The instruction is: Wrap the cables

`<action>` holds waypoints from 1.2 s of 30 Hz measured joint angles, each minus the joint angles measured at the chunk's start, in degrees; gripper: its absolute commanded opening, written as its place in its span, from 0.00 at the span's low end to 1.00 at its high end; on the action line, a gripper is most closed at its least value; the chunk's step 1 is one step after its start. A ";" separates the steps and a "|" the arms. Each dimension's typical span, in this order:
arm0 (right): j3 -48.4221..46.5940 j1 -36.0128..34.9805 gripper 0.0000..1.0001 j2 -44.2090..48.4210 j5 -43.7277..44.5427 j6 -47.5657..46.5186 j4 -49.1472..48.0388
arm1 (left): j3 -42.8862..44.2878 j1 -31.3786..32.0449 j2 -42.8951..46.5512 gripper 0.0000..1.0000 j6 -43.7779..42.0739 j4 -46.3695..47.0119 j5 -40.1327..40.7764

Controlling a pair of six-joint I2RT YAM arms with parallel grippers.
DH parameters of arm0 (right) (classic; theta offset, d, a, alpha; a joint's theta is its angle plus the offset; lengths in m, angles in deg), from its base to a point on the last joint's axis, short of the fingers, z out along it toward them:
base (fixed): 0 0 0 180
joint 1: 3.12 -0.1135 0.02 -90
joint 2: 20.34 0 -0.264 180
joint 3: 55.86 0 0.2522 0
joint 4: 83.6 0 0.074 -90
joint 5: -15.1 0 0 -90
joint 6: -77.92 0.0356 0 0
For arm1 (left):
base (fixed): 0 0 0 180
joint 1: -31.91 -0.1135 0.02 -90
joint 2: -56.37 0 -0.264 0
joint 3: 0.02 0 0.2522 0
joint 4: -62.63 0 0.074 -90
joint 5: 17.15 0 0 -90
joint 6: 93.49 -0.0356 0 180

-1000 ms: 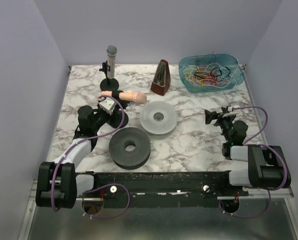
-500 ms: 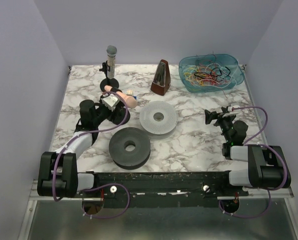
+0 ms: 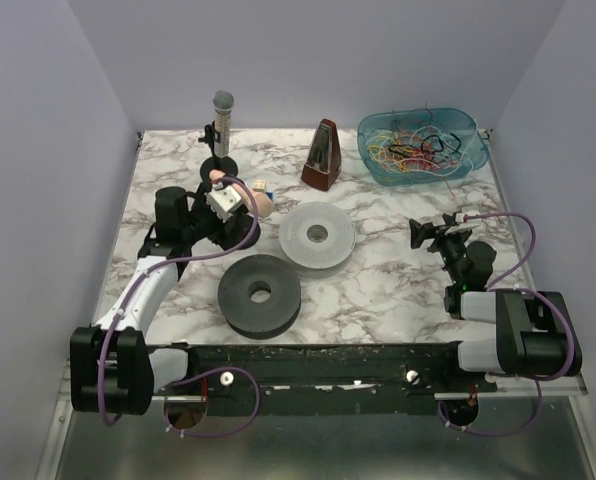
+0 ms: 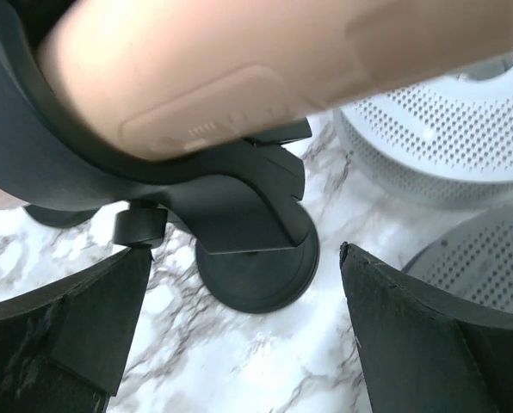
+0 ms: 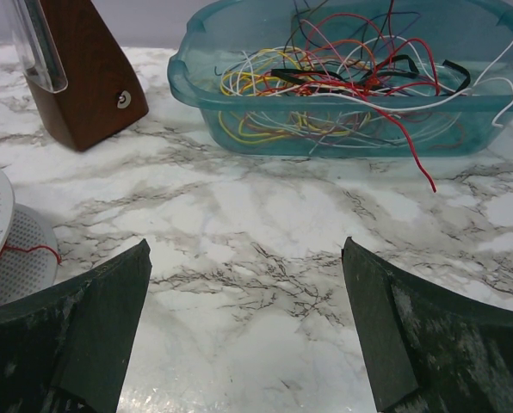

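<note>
The cables [image 3: 418,148] lie in a mixed tangle of yellow, red, white and black inside a teal tub [image 3: 448,172] at the far right corner of the counter [image 3: 378,290]. One red wire [image 5: 416,155] hangs out over the front wall of the tub, down toward the marble.

The right hand [image 3: 425,234] is low over the right side of the counter, well apart from the tub. Its fingers are spread wide with nothing between them.

The left hand [image 3: 240,218] is just beside a pink cylinder [image 3: 256,198] that sits in a black holder [image 4: 239,206]. Its fingers are also wide apart and grip nothing.

A white perforated spool [image 3: 317,235] and a dark grey spool [image 3: 260,293] lie flat between the arms. A brown metronome [image 3: 323,157] stands near the tub, and a microphone [image 3: 222,110] stands at the back left.
</note>
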 measured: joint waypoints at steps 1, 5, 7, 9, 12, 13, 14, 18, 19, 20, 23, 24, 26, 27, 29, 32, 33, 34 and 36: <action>0.00 0.00 1.00 0.00 0.00 0.00 0.00 | 2.23 -0.07 0.02 0.98 -1.99 -4.13 0.42; 0.00 0.00 1.00 0.00 0.00 -0.02 0.00 | 11.06 -0.11 0.72 0.96 -13.44 -21.99 1.42; 0.00 0.00 1.00 0.00 0.00 0.00 0.00 | 15.08 -0.09 1.38 0.95 -20.39 -31.26 1.60; 0.00 0.00 1.00 0.00 -0.02 -0.02 0.00 | 19.02 -0.09 1.90 0.94 -26.69 -39.98 1.75; 0.00 0.00 1.00 0.00 -0.02 0.00 0.00 | 24.24 -0.11 2.08 0.94 -33.94 -50.77 1.77; 0.00 0.00 1.00 0.00 -0.02 0.00 0.00 | 26.29 -0.11 2.08 0.95 -34.84 -52.09 1.75; 0.00 0.00 1.00 0.00 -0.02 0.00 0.00 | 28.09 -0.11 2.08 0.96 -36.15 -54.03 1.64; 0.00 0.00 1.00 0.00 -0.02 0.00 0.00 | 35.23 -0.11 1.84 0.98 -41.92 -61.24 -2.23; 0.00 0.00 1.00 0.00 -0.02 0.00 0.00 | 36.98 -0.04 1.70 0.98 -43.19 -62.95 -4.28; 0.00 0.00 1.00 0.00 0.00 0.00 0.00 | 38.49 0.11 1.46 0.98 -44.17 -64.37 -6.49; 0.00 0.00 1.00 0.00 -0.02 0.00 0.00 | 40.15 0.98 0.94 0.98 -44.41 -64.63 -11.13; 0.00 0.00 1.00 0.00 -0.02 0.00 0.00 | 40.11 1.62 0.55 0.98 -44.11 -64.11 -11.91; 0.00 0.00 1.00 0.00 -0.02 0.00 0.00 | 39.87 2.84 -0.55 0.98 -43.45 -62.71 -12.22; 0.00 0.02 1.00 0.00 -0.02 0.00 0.00 | 39.54 3.56 -1.31 0.98 -43.17 -61.48 -12.15; 0.00 0.00 1.00 0.00 -0.02 0.00 0.00 | 38.10 5.09 -2.89 0.97 -42.34 -58.14 -11.63; 0.00 0.00 1.00 0.00 -0.02 0.00 0.00 | 37.03 6.78 -5.31 0.92 -40.87 -52.74 -10.14; 0.00 0.00 1.00 0.00 -0.02 0.00 0.00 | 37.03 7.15 -6.01 0.88 -40.28 -51.12 -9.64; 0.00 0.00 1.00 0.00 -0.02 0.00 0.00 | 37.03 7.45 -6.80 0.82 -39.80 -49.64 -9.11; 0.00 0.00 1.00 0.00 -0.02 0.00 0.00 | 37.03 7.69 -8.17 0.70 -38.77 -46.77 -8.39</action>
